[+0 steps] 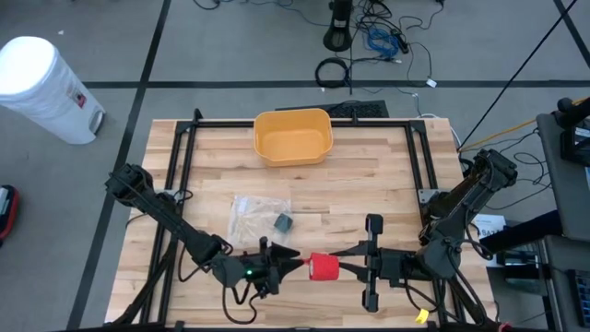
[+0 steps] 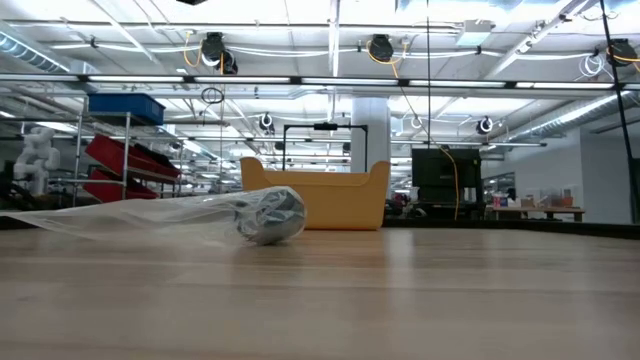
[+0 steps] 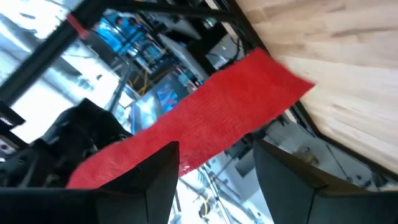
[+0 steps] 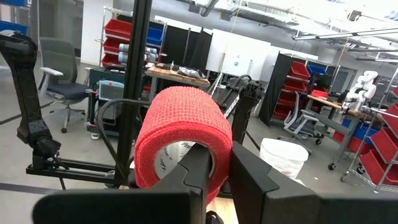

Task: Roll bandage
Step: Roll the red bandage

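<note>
A red bandage roll [image 1: 323,266] hangs above the table's near edge between my two grippers. My right gripper [image 1: 345,267] comes at it from the right and is shut on it. A loose red strip [image 3: 211,118] runs from the roll toward my left gripper [image 1: 289,262], which points at the roll from the left. In the left wrist view that gripper [image 3: 214,155] stands open, with the strip crossing just past its fingertips. The low view shows neither gripper and no roll. My right gripper pinches the roll's wall [image 4: 219,134], one finger [image 4: 200,168] inside the hollow core and the other [image 4: 249,177] outside. The fingers come level from the table's right. The roll is lifted clear of the table, its axis along the fingers. My left gripper: I cannot tell whether its finger [image 3: 155,174] touches the strip's lower edge.
A clear plastic bag [image 1: 258,214] with a small grey thing [image 1: 283,222] lies at mid-table, just beyond the grippers. A yellow bin [image 1: 293,136] stands at the far edge. A black frame [image 1: 184,166] runs along the table's sides. Bare wood lies left and right of the bag.
</note>
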